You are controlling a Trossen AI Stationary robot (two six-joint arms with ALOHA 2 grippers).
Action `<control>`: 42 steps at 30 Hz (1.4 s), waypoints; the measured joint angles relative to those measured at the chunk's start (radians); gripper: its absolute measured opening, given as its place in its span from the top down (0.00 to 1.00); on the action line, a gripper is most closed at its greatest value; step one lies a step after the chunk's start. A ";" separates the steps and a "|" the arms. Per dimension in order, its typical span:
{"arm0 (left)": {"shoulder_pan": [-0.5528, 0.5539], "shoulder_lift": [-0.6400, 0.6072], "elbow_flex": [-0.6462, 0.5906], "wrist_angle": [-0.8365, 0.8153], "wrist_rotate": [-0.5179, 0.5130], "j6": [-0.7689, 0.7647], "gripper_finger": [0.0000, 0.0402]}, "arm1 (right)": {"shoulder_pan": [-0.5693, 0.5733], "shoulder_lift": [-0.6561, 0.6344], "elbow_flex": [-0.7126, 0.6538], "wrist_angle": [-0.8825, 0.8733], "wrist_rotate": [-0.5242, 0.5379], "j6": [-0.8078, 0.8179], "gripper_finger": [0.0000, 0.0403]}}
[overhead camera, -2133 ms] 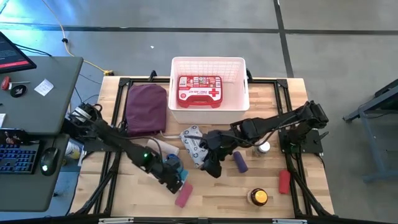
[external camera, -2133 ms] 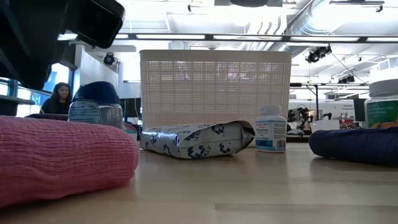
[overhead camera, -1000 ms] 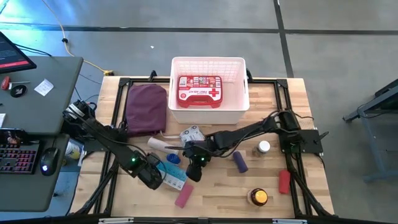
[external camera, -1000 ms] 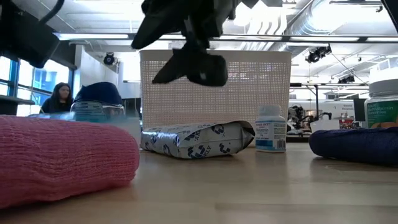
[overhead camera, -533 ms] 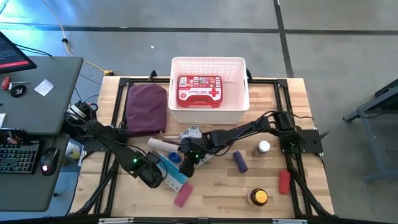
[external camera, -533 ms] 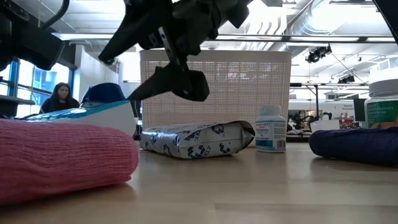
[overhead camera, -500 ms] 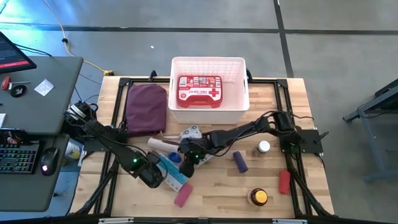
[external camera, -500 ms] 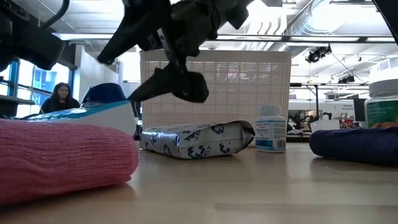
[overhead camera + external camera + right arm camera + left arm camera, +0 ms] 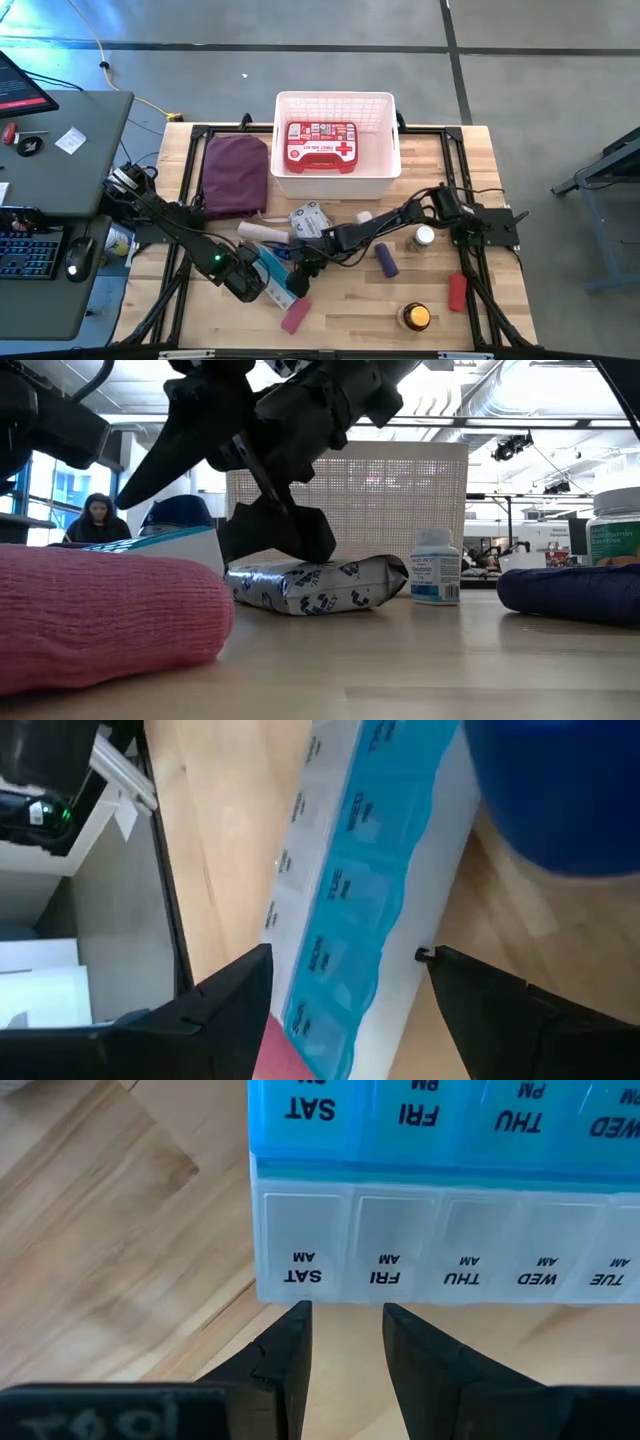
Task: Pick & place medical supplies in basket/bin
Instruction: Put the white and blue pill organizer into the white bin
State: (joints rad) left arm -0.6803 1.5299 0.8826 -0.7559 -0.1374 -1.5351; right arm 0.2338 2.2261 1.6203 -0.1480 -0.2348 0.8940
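From above, right gripper (image 9: 297, 268) half-hiding blue-white box (image 9: 275, 278) beside left gripper (image 9: 258, 283), red first-aid case (image 9: 321, 144) inside basket (image 9: 337, 104); low down, box (image 9: 170, 540) cut off by pink roll (image 9: 100, 615); wrist views: left fingers (image 9: 290, 1350) parted just short of box, right fingers (image 9: 230, 995) spread astride it.

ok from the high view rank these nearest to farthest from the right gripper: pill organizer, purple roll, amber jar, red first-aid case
From the right gripper:
1. pill organizer, right beside it, toward the left arm
2. purple roll, toward the right arm's base
3. amber jar and red first-aid case in the basket: too close to call
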 joint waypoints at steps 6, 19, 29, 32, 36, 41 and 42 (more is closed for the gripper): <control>0.000 0.017 0.001 0.007 -0.012 -0.019 0.60 | 0.000 0.000 0.000 -0.031 0.053 0.008 0.36; 0.000 0.109 0.001 0.136 0.046 -0.019 0.60 | 0.002 0.007 0.002 0.020 0.049 0.071 0.36; -0.001 0.074 0.028 0.121 0.133 -0.032 0.60 | 0.006 0.013 0.000 -0.099 0.034 0.022 0.36; 0.000 0.060 0.062 0.096 0.130 -0.044 0.60 | 0.004 0.013 0.000 -0.095 0.044 0.020 0.36; -0.001 0.053 0.129 0.027 0.119 -0.044 0.60 | 0.002 0.013 0.000 -0.093 0.042 -0.001 0.36; 0.000 0.053 0.215 -0.080 0.061 -0.042 0.60 | 0.002 0.013 0.000 -0.104 0.042 -0.015 0.36; 0.000 0.053 0.223 -0.101 0.043 -0.042 0.60 | 0.002 0.013 0.000 -0.104 0.042 -0.016 0.36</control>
State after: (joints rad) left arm -0.6807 1.5829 1.1052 -0.8573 -0.0940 -1.5768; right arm 0.2359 2.2391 1.6207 -0.2525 -0.1925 0.8783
